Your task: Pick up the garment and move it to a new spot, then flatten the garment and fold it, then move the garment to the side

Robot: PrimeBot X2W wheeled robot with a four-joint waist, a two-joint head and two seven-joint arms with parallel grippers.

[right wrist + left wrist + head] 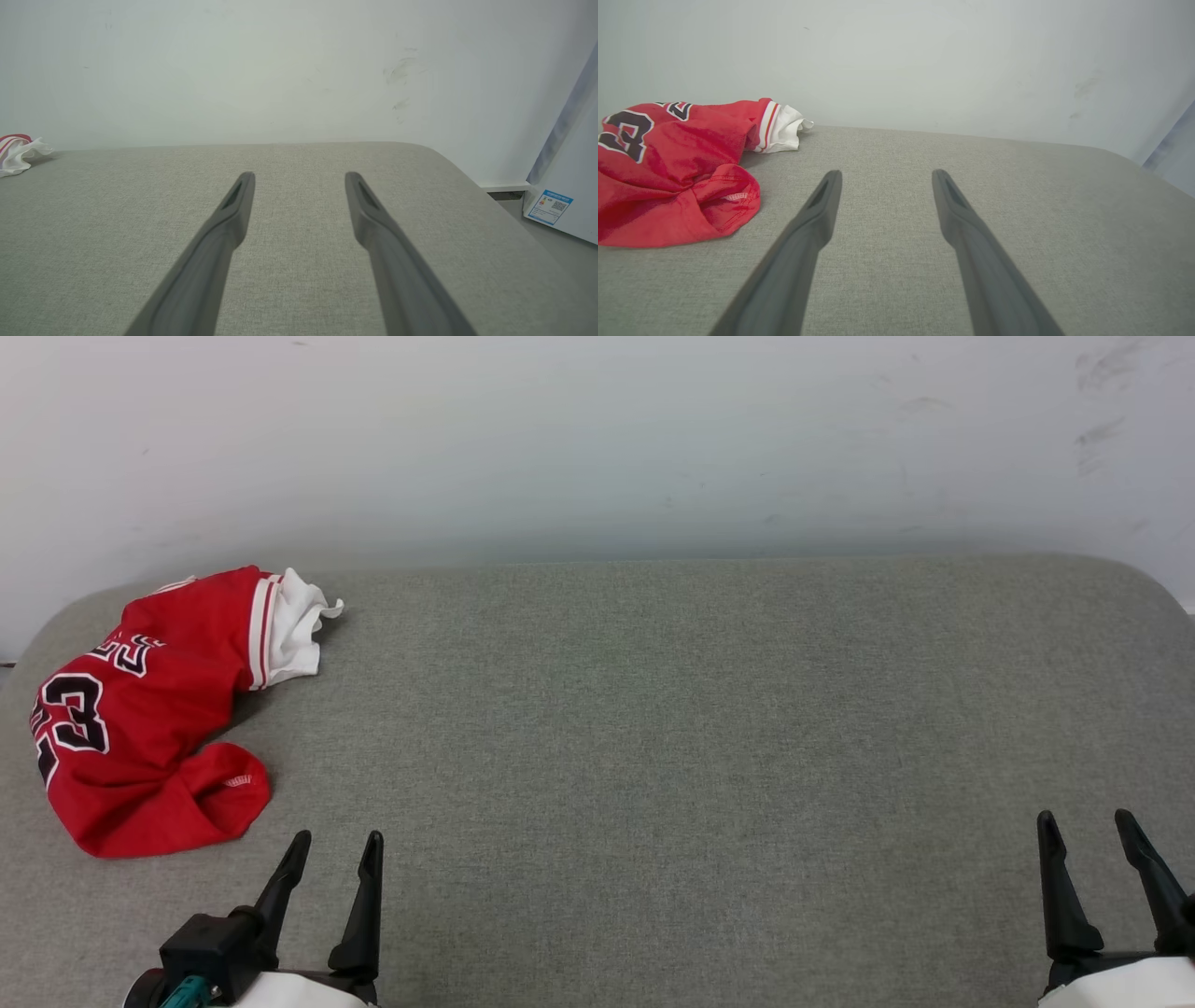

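Left fingers (365,896) spread, garment (149,709) crumpled nearby leftward, untouched

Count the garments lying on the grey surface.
1. The garment lies crumpled at the left end of the grey surface, ahead and to the left of the left gripper. Another could lie hidden beneath it.
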